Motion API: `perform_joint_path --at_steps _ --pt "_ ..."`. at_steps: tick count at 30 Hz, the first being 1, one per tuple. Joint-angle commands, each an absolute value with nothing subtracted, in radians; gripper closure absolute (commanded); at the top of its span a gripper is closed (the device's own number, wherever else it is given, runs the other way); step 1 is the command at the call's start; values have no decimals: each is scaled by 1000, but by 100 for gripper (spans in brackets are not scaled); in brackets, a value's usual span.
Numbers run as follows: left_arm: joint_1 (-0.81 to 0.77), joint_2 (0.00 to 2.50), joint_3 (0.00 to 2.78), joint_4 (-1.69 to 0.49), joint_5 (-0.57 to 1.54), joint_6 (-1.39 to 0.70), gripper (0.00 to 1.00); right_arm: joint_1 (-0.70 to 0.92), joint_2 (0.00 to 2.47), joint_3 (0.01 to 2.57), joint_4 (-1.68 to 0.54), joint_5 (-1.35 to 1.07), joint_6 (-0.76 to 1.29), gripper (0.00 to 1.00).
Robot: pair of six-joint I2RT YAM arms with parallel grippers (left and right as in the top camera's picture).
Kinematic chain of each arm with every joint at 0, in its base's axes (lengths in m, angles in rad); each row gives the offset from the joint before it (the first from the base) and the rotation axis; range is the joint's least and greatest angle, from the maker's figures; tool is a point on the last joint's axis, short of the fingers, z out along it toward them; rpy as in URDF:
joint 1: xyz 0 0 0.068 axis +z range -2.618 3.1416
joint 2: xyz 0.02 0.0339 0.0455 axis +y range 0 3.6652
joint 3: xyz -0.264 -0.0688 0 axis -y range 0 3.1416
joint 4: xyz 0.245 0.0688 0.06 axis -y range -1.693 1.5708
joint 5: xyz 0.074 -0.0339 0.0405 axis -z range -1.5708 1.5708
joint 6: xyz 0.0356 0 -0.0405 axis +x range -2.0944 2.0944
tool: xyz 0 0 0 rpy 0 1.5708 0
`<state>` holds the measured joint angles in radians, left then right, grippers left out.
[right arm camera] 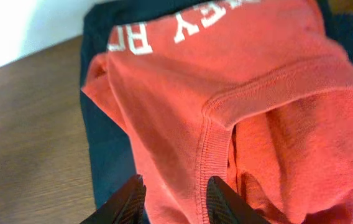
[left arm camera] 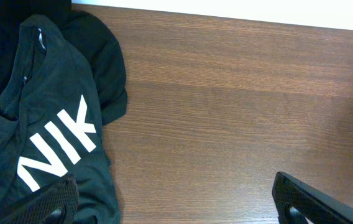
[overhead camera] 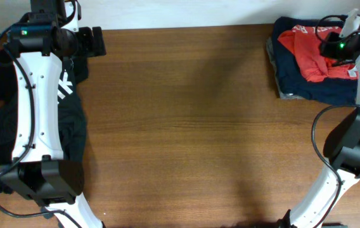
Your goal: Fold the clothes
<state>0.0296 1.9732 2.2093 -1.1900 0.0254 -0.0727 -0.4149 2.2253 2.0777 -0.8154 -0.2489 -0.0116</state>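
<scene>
Over at the far right corner of the brown wooden table (overhead camera: 186, 126): an orange-red soft T-shirt with white letters (overhead camera: 310, 54), all bunched up, on top of a flat navy-blue cloth top (overhead camera: 300, 88). Right over the red one, the right gripper (right arm camera: 175, 200), its two black fingers (right arm camera: 127, 202) a little way apart, with a thick red seam running in between them. Hard to tell whether pinching that seam or only touching it.

On the left side of the table: a black cloth T-shirt with big white letters (left arm camera: 46, 124), spread out loose and wrinkly. From above, partly hidden under the white left arm (overhead camera: 37, 101). Close to the shirt's edge, the left gripper (left arm camera: 173, 202), wide open, with nothing in it. One finger over the black shirt, the other over plain wood. The two piles well apart, at opposite ends of the table.
</scene>
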Motion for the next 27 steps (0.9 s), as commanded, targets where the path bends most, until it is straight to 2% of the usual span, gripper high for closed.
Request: perform_joint_path --at_steps 1,18,23,27 --pt "33 1982 2204 -1190 22 -75 1 -421 2265 2079 -822 -196 -19 63" --pt "33 1982 2204 -1190 22 -75 1 -433 2313 2079 -823 -183 -18 65" --pt "33 1982 2204 -1190 22 -75 1 -432 2314 2078 -833 -198 -10 85" --pt "31 1982 2204 -1191 22 -75 1 -432 2314 2078 -834 -207 -10 93"
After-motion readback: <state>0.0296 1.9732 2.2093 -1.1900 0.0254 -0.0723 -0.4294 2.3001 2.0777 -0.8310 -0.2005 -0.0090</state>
